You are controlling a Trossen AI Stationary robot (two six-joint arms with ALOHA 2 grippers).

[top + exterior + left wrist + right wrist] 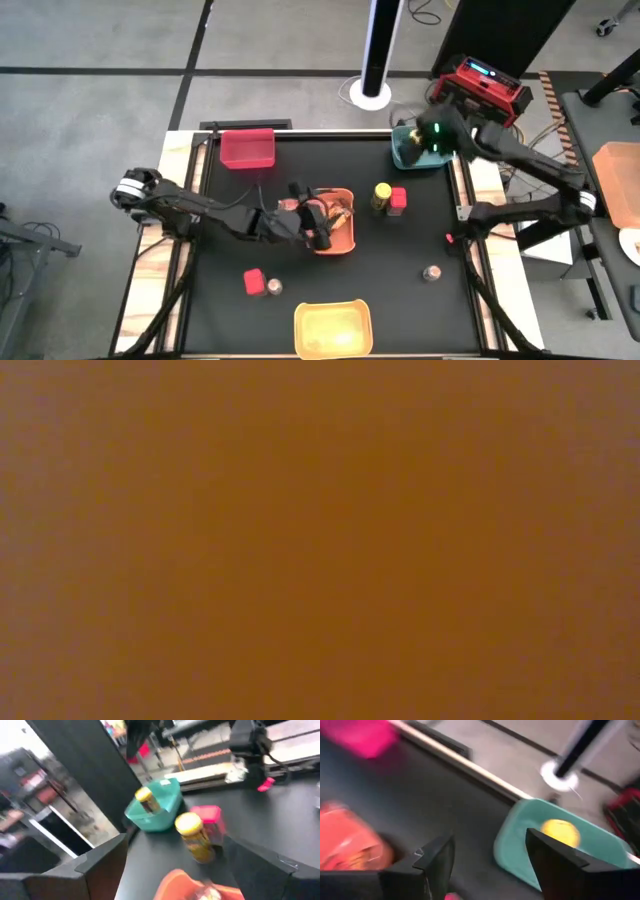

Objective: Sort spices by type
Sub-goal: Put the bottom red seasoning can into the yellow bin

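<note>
Left hand (322, 236) sits over the orange bin (345, 245) at mid-surface, at the bin's left rim; its fingers are buried in clutter in the high view but in plain view in its own wrist view, spread apart. Two orange-red packets (340, 212) lie in that orange bin, partly hidden by the hand. Right hand (487, 857) hangs above the teal bin (405, 155) at the far right corner, fingers spread with nothing between them; right wrist view shows the gap clearly. One yellow-lidded jar (560, 832) stands inside the teal bin, lid up. Second yellow-lidded jar (381, 196) stands upright on the black surface (400, 300) right of the orange bin, touching or just beside a red cube box (398, 199) on its right; left wrist view shows the same pair with the teal bin behind them. Other red cube box (254, 281) is near the front left, with a silver-lidded jar (273, 287) just beside it on its right. Second silver-lidded jar (433, 272) stands alone toward the front right, well apart from the rest. Red bin (247, 148) at far left, yellow bin (332, 328) at front centre; contents of both not readable. Low view is a flat orange-brown blank, nothing usable.
</note>
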